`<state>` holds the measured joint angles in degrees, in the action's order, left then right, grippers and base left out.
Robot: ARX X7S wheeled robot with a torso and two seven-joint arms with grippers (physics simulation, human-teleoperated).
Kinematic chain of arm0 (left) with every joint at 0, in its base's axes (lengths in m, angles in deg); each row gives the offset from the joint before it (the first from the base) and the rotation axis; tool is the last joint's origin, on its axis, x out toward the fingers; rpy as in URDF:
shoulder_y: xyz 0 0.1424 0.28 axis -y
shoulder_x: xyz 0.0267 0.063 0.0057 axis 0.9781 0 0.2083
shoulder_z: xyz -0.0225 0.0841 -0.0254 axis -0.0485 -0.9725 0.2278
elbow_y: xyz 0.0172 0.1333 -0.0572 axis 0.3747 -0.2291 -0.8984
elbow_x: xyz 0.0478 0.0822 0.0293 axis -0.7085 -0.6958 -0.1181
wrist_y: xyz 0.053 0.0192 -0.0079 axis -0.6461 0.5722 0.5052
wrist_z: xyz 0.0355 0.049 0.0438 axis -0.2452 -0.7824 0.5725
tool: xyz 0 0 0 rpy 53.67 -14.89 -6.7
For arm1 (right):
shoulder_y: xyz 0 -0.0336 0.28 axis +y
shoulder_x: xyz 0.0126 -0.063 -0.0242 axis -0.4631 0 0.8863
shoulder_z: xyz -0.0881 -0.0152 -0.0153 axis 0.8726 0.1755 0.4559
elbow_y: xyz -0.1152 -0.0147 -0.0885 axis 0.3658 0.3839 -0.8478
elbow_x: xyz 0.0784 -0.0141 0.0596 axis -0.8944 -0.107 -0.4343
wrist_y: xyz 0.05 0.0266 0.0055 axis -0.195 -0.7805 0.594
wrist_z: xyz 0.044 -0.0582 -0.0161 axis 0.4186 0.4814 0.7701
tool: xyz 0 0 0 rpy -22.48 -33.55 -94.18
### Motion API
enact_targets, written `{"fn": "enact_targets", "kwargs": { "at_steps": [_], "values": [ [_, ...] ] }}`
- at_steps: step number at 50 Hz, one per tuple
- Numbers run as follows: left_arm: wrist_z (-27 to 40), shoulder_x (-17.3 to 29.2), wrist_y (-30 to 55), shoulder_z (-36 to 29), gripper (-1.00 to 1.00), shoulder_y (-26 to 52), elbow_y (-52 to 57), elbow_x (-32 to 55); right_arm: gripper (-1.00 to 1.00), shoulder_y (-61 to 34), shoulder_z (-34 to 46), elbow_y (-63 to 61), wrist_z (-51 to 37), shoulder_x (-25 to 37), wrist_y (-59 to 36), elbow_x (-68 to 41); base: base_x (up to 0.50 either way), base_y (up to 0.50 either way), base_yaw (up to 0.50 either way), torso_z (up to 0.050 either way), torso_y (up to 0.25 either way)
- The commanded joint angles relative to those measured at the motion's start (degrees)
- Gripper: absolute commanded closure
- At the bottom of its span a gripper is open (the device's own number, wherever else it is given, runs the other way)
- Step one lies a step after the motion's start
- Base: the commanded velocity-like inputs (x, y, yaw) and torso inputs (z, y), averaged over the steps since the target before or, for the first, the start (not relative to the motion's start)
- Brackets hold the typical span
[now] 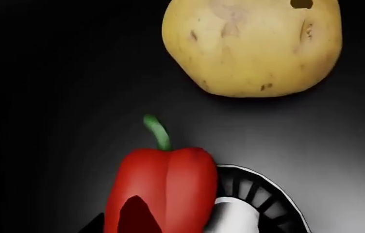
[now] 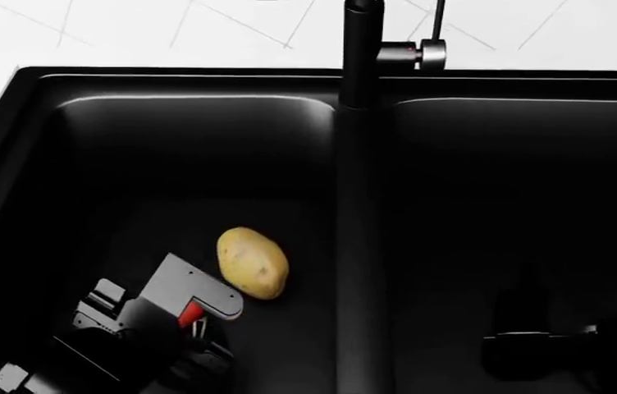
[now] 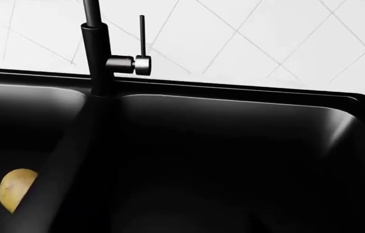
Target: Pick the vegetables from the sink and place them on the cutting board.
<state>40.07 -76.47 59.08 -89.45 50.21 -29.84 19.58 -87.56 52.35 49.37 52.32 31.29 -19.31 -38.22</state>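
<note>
My left end effector point(image 2: 190, 316) is down in the left basin of the matte black rectangular double-basin sink point(image 2: 24, 164). From my head camera I see a sliver of the small glossy red bell pepper point(image 2: 189, 313) right at its tip, but the grey wrist housing covers the fingers, so I cannot tell whether they are closed on the pepper or merely around it. My left wrist camera shows that same red bell pepper point(image 1: 163, 189) close up, its green stem pointing towards the larger oval yellow-tan potato point(image 1: 252, 46) with brown specks, the two lying apart on the black basin floor. The pepper partly overlaps the round slotted metal drain point(image 1: 267, 199). In the head view the potato point(image 2: 252, 263) lies just beside my left wrist, towards the divider between the basins.

My right end effector point(image 2: 527, 341) sits low in the right basin as a dark shape; I cannot tell how far it is spread. The tall black faucet point(image 2: 361, 49) rises from the back rim above the divider, in front of the white worktop point(image 2: 122, 33). My right wrist camera catches the faucet point(image 3: 98, 48) and an edge of the potato point(image 3: 15, 188) past the divider.
</note>
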Motion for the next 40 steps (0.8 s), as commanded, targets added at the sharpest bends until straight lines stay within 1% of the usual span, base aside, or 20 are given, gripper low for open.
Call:
{"fn": "enact_targets", "kwargs": {
  "at_steps": [1,5,8,9,14,18,19,20,21,22,24,25,27,28,31,33,35,40],
  "values": [
    [-0.27,-0.05,-2.40,-1.02,-1.00,-0.99,-1.78,0.96,-1.00,1.17,0.21,0.25,1.32,-0.31,1.42,1.30,0.00,0.00,0.00,0.000,-0.100],
    [-0.22,-0.05,-2.57,-0.84,-1.00,-0.80,-1.56,0.04,-1.00,1.77,0.05,0.20,1.33,-0.20,1.54,1.26,0.00,0.00,0.00,0.000,-0.099],
    [1.72,-0.05,-2.29,0.35,-1.00,-0.46,-1.80,1.08,-1.00,1.48,0.50,0.67,1.63,-0.16,1.86,1.77,0.00,0.00,0.00,0.000,0.000],
    [3.29,-0.05,-2.92,0.96,1.00,-0.29,-1.89,0.91,-1.00,1.44,0.83,0.84,1.89,-0.19,2.08,2.14,0.00,0.00,0.00,0.000,0.000],
    [3.52,-0.04,-3.10,1.15,1.00,0.33,-1.80,0.68,-1.00,2.46,0.78,0.75,2.16,-0.31,2.80,2.66,0.00,0.00,0.00,0.000,0.000],
    [3.21,0.58,-5.56,4.34,1.00,1.13,-1.79,-0.96,-1.00,2.64,0.31,0.70,2.23,0.04,2.77,2.19,0.00,0.00,0.00,0.000,0.000],
    [4.10,2.47,-5.20,4.82,1.00,1.27,1.65,-0.36,-1.00,2.67,0.27,0.77,2.18,0.07,2.73,2.11,0.00,0.00,0.00,0.000,0.000],
    [6.79,5.43,-3.14,5.30,1.00,1.07,8.25,0.73,-1.00,2.68,0.29,0.71,2.13,0.09,2.70,2.06,0.00,0.00,0.00,0.000,0.000],
    [11.11,10.63,-0.17,5.84,1.00,0.64,16.84,2.44,-1.00,2.63,0.13,0.51,1.86,0.09,2.49,1.63,0.00,0.00,0.00,0.000,0.000],
    [13.51,13.23,1.20,6.16,1.00,0.43,24.95,3.30,-1.00,2.53,0.17,0.47,1.79,0.09,2.49,1.58,0.00,0.00,0.00,0.000,0.000],
    [18.39,19.44,3.88,7.14,1.00,0.47,37.36,5.45,-1.00,2.14,0.58,0.62,1.79,0.12,2.36,1.56,0.00,0.00,0.00,0.000,0.000],
    [19.53,20.82,4.62,7.55,1.00,0.56,39.93,6.20,-1.00,2.00,0.65,0.67,1.77,0.15,2.29,1.45,0.00,0.00,0.00,0.000,0.000],
    [22.39,25.06,5.57,9.04,1.00,1.02,48.06,8.16,-1.00,1.23,0.72,0.58,1.22,0.16,1.73,0.63,0.00,0.00,0.00,0.000,0.000],
    [23.08,25.56,5.73,9.47,1.00,1.09,49.26,8.66,-1.00,1.11,0.76,0.51,1.13,0.16,1.67,0.49,0.00,0.00,0.00,0.000,0.000],
    [26.01,29.85,7.08,11.13,1.00,2.32,57.18,10.76,-1.00,0.80,1.09,0.26,0.74,0.02,1.30,-0.09,0.00,0.00,0.00,0.000,0.000],
    [27.38,31.61,8.32,11.93,1.00,3.00,60.88,12.38,-1.00,0.73,0.86,0.10,0.47,0.15,1.05,-0.67,0.00,0.00,0.00,0.000,0.000],
    [28.26,34.66,9.45,12.98,1.00,3.84,65.55,14.26,-1.00,0.62,0.57,-0.03,0.21,0.37,0.79,-1.27,0.00,0.00,0.00,0.000,0.000],
    [30.17,39.47,10.48,15.76,1.00,5.30,72.39,18.10,-1.00,0.18,0.93,-0.10,0.18,0.59,0.48,-1.86,0.00,0.00,0.00,0.000,0.000]
  ]
}}
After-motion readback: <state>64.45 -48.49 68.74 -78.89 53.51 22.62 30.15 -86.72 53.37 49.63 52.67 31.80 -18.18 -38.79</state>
